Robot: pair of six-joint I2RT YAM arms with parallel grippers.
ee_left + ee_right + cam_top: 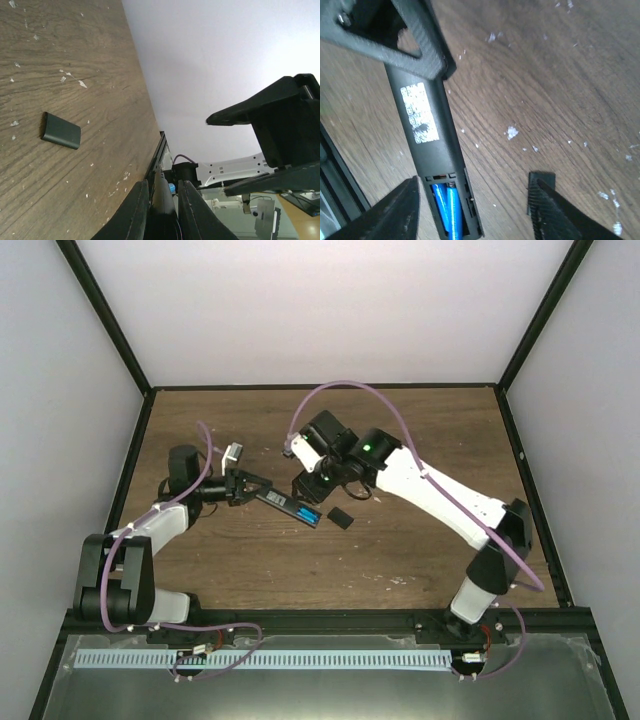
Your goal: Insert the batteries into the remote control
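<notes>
Slanting above the middle of the brown wooden table [400, 550], the slim, long black rectangular remote control [285, 504] is held back-side up, its left end a little farther away than its right end. The left gripper [248, 490] has its two black fingers [136, 212] pressed against the top and bottom faces of that left end, so the remote is clamped between them. The bar is held well above the wood. At the remote's right, nearer end the narrow bay stands uncovered, and two bright blue cylindrical batteries [445, 212] sit in it side by side, lengthwise. A white printed label [420, 112] is stuck on the back between the bay and the clamped end. The right gripper [312, 488] hangs above the bay end, its dark fingers [395, 215] spread apart on either side of the remote, with clear gaps between them and the bar and nothing held. A short black rectangular cover piece [340, 516] lies flat on the wood just right of the bay end, apart from the remote and from both grippers.
</notes>
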